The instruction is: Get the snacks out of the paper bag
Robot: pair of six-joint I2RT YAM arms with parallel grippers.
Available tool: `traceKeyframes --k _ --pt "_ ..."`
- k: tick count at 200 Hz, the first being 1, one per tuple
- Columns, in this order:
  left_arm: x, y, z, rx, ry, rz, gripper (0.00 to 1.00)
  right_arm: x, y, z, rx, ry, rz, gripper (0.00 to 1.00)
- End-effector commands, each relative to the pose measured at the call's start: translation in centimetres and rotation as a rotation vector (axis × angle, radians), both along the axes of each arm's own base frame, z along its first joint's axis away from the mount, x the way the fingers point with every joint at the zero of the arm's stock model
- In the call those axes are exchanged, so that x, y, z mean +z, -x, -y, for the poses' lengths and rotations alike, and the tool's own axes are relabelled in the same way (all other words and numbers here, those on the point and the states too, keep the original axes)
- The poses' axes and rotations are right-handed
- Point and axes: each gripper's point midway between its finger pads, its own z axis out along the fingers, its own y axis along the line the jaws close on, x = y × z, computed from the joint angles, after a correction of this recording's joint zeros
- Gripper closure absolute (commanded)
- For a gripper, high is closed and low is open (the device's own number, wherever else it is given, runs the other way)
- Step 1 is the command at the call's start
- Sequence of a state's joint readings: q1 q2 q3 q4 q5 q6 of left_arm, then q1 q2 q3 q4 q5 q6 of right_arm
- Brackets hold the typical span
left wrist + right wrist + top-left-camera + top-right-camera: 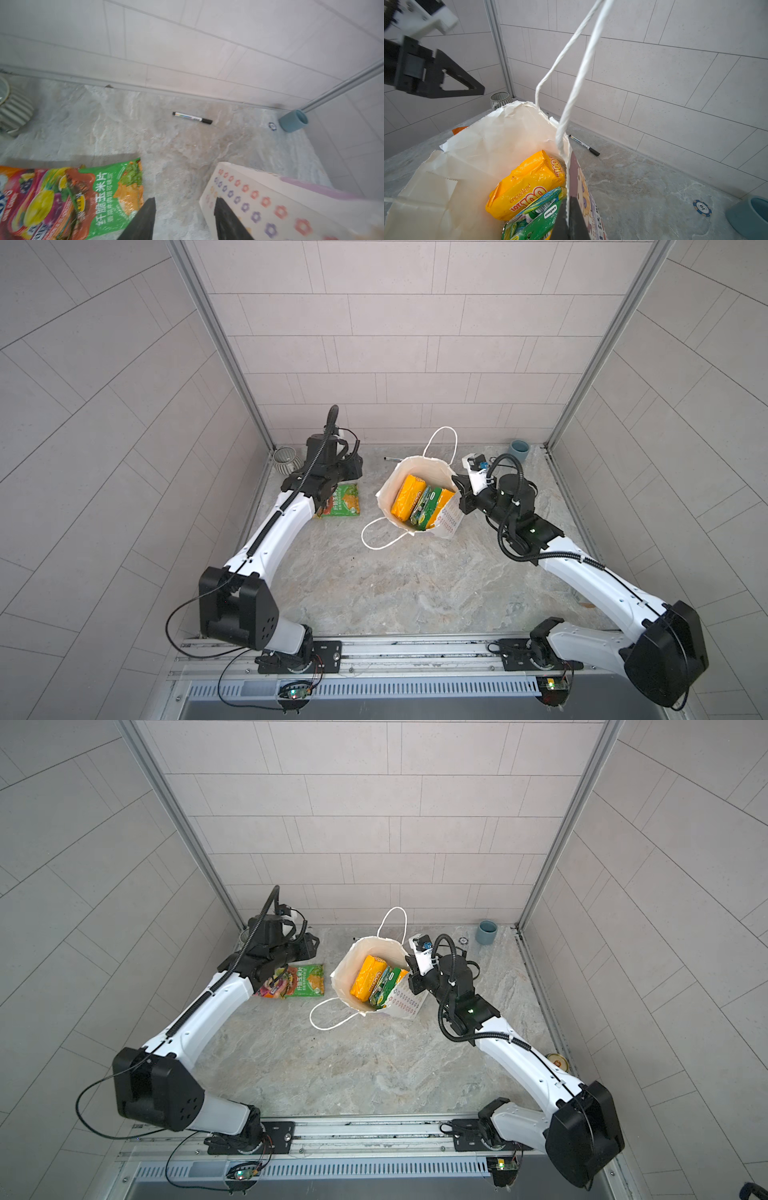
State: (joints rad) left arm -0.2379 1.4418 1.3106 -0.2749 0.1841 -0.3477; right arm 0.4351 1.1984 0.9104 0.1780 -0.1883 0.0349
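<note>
The paper bag [388, 489] stands upright and open-mouthed near the middle of the worktop's [374, 580] back edge. The right gripper [568, 207] is clamped onto its right-hand rim with the paper wall pinched between the jaws. Two snacks already lie flat on the worktop towards the back left corner: a green corn-chip packet [108, 197] overlapping an orange-and-magenta packet [41, 197]. The left gripper [185, 199] hovers just beside them, its jaws apart and nothing between them. Inside the bag a yellow packet [527, 185] stands on edge against the white lining, with a green packet [537, 218] pressed beside it, and more packets seem tucked behind. The step in hand looks like the left arm's next reach into the bag. The yellow packet is the best target, since it stands tallest and clearest. The gripper should come in from straight above, well clear of the raised cord handle [440, 439]. It should pinch the crimped top seam rather than the slippery puffed face, then lift vertically. The right grip should hold firm so the bag neither tips nor rides up with the packet
</note>
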Motion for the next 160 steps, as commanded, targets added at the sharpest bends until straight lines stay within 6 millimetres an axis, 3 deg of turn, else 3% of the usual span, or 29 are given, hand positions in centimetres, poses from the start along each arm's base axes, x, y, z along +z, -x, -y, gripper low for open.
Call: traceKeyframes --k 1,37,52,82,104,108,117,132,149,160 --pt "2.8 0.6 0.4 -0.015 0.013 0.084 0.48 1.0 -1.3 0.1 0.006 -0.023 -0.007 1.00" --pt "4.3 1.3 0.4 -0.027 -0.011 0.120 0.39 1.7 -3.1 0.9 0.000 -0.026 -0.009 1.00" --pt "5.0 1.3 0.7 -0.050 -0.022 0.129 0.32 1.8 -3.7 1.2 -0.014 -0.010 -0.014 0.93" --pt "7.3 1.2 1.2 -0.085 -0.029 0.160 0.23 3.9 -4.5 2.2 -0.050 -0.044 -0.030 0.51" --pt "9.0 0.9 0.9 -0.065 -0.033 0.190 0.22 6.4 -4.9 4.0 -0.155 -0.025 -0.056 0.32" --pt "9.3 0.8 0.9 -0.063 -0.035 0.196 0.22 6.7 -5.0 4.5 -0.185 -0.018 -0.065 0.26" --pt "9.9 0.7 0.8 -0.058 -0.036 0.211 0.22 7.7 -5.2 6.1 -0.271 -0.037 -0.071 0.02" --pt "10.7 0.4 0.9 -0.050 -0.020 0.239 0.23 8.0 -5.5 9.6 -0.465 -0.208 -0.092 0.01" --pt "11.0 -0.1 1.6 -0.063 -0.002 0.249 0.25 8.1 -6.1 11.9 -0.422 -0.421 -0.142 0.01" --pt "10.9 -0.1 2.4 -0.079 -0.026 0.238 0.26 7.2 -6.7 13.2 -0.456 -0.453 -0.254 0.09"
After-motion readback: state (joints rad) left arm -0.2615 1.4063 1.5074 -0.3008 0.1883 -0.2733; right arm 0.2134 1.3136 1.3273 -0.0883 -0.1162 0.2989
